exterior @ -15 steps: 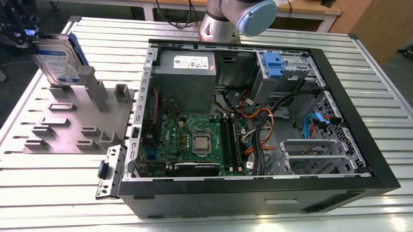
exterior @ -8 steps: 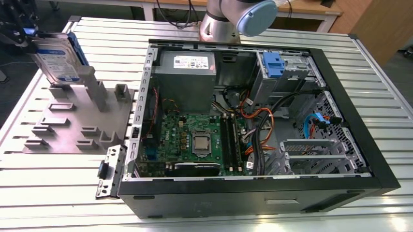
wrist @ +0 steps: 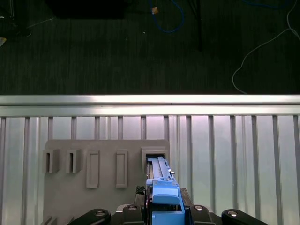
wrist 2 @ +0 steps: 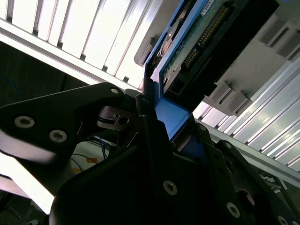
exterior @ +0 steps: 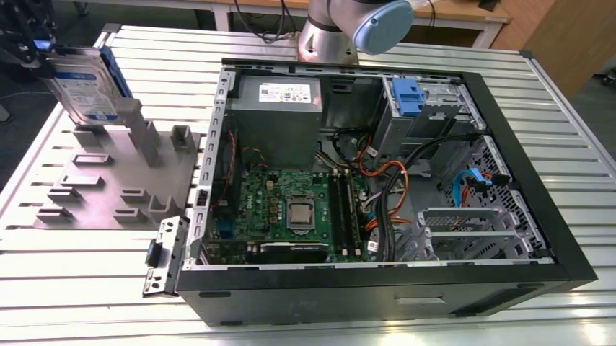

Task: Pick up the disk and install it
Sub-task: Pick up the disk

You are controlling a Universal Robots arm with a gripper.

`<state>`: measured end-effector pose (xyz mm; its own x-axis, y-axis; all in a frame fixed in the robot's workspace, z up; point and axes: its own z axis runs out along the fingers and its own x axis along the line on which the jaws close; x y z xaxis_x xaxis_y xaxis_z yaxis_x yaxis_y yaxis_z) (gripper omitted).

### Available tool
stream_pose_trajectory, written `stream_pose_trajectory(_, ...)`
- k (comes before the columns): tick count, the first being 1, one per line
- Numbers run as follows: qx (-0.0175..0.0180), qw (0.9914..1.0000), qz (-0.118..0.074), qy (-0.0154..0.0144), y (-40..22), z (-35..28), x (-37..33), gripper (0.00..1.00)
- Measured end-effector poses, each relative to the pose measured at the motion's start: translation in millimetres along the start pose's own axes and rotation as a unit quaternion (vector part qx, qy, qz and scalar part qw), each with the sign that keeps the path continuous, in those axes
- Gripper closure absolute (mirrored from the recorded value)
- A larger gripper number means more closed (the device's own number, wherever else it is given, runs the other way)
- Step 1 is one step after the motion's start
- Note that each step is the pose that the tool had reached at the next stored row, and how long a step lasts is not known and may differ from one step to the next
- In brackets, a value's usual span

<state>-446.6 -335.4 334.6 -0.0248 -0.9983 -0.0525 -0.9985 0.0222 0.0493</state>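
The arm's black metal gripper (wrist 2: 165,119) is clamped narrow on the blue plastic carrier that frames the disk (exterior: 85,85), a flat rectangular silver-metal hard drive. In the second wrist view a dark finger (wrist 2: 146,110) presses flat against one carrier rail. Gripping the plastic frame rather than the drive's faces probably keeps pressure off the label and the green circuit board on its underside.

The disk stands on edge, upright, at the exterior view's far left. It has a white-and-blue label on its broad face, a blue rim along the long side and a row of connector pins at one short end.

Its lower edge sits at an upright slot of the pale grey plastic holder plate (exterior: 106,184). I cannot tell whether it has cleared that slot. The holder likely stores the drive vertically so that fingers can close on its rails.

The plate lies on the slatted aluminium table (exterior: 86,288). Beside it is the open black desktop computer case (exterior: 385,288), lid off, with its green motherboard (exterior: 288,209) exposed. The fixed blue plastic caddy (exterior: 408,97) and the grey power supply box (exterior: 279,108) sit at its far end.
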Motion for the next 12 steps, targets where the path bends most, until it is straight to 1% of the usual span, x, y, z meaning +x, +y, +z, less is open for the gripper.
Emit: stream_pose_trajectory(12,0.0,1.0,0.0,0.0,0.2,-4.9,-0.3,0.64)
